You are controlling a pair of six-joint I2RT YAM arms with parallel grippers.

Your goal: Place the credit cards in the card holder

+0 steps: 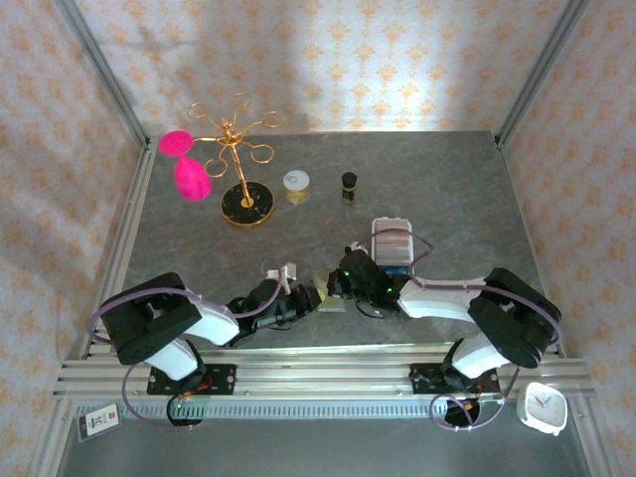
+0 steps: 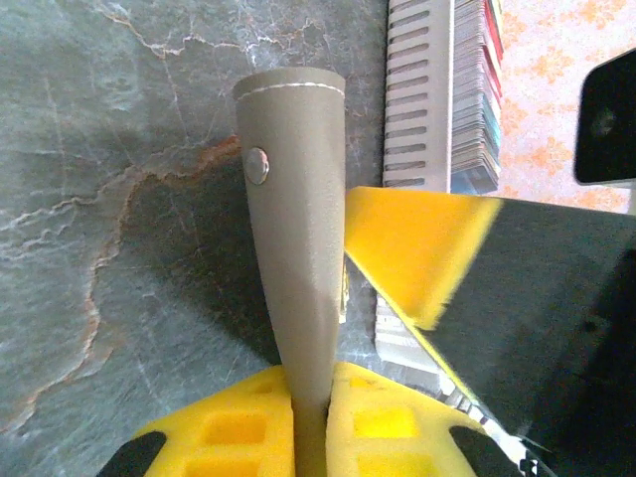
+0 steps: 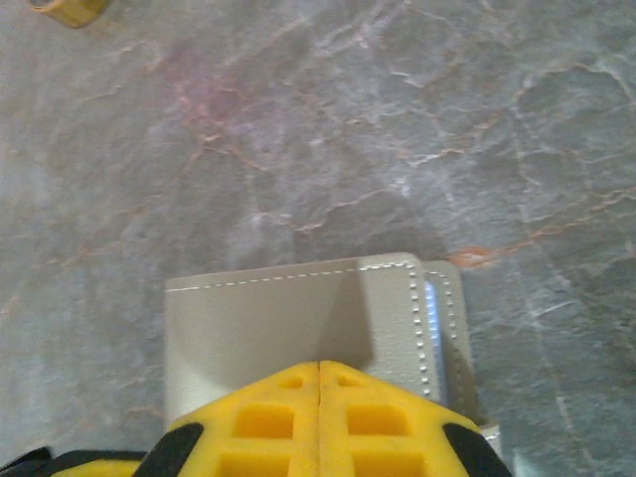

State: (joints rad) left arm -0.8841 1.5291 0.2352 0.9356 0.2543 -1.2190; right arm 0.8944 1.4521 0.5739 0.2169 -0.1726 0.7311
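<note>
Edgewise, left wrist: card holder point(image 2: 293, 219) pinched by left gripper point(image 2: 310, 402). Flatwise, right wrist: right gripper point(image 3: 318, 397) pads pressed together. Its finger overlaps card holder.

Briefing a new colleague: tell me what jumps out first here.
A grey-green card holder pinched in the left gripper at the front middle of the table, with the right gripper close beside it. At the far left, a gold wire stand with bright pink pieces.

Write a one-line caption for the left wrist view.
Left gripper pinches the grey-green card holder edge-on over the marble table, white tray of cards beyond.
</note>
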